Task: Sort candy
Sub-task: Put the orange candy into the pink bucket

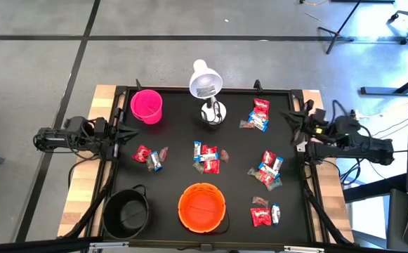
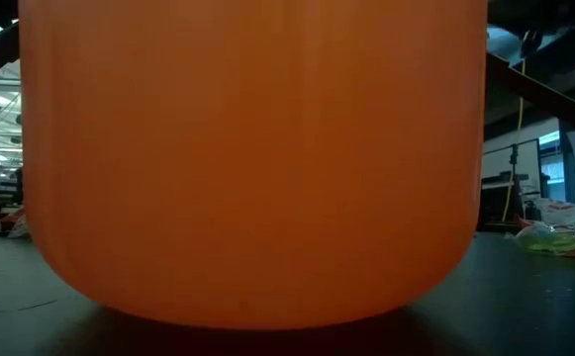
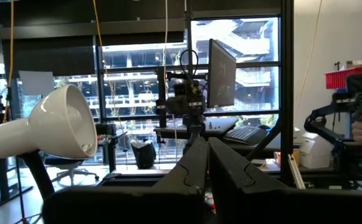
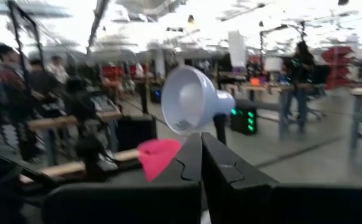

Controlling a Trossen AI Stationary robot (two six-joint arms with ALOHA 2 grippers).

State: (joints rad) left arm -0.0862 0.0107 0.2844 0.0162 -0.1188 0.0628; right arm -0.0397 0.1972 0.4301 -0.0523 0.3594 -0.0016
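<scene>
Black surface (image 1: 175, 179): candy (image 1: 207, 158) is scattered between the closed, empty left fingers (image 1: 135, 133) and the closed, empty right fingers (image 1: 288, 126).

left gripper (image 1: 130, 133): table's left edge, jaws closed | right gripper (image 1: 290, 126): right edge, jaws closed

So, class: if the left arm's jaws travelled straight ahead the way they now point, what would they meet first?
Probably nothing on the table. The shut left gripper points across at the right gripper, passing between the pink plastic cup and the wrapped candy; the white desk lamp sits just off that line, though height is unclear.
</scene>
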